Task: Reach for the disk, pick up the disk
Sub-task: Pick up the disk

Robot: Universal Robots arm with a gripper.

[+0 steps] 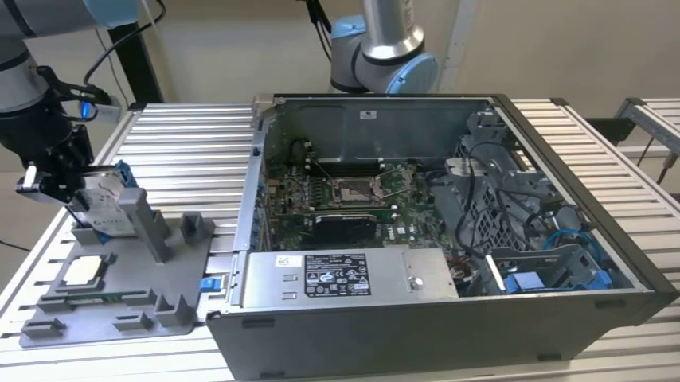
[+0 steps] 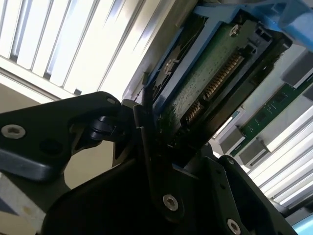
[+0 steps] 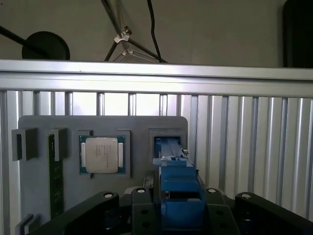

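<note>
The disk (image 1: 103, 203) stands on edge at the grey fixture's tall post, on the exterior view's left, its white label and blue bracket showing. My gripper (image 1: 76, 193) reaches down from the black wrist and is shut on it. In the second wrist view the disk's green circuit-board underside (image 2: 210, 73) lies between the black fingers (image 2: 146, 132), with my gripper (image 2: 181, 144) closed around its near end. In the first wrist view the disk's blue bracket (image 3: 178, 191) sits between the finger bases of my gripper (image 3: 178, 208), running toward the fixture slot (image 3: 167, 139).
The grey fixture plate (image 1: 117, 306) also holds a square silver chip (image 1: 85, 272) (image 3: 101, 154) and a green memory stick (image 3: 56, 181). An open computer case (image 1: 425, 239) sits to the exterior view's right. A second arm's base (image 1: 383, 56) stands behind the case.
</note>
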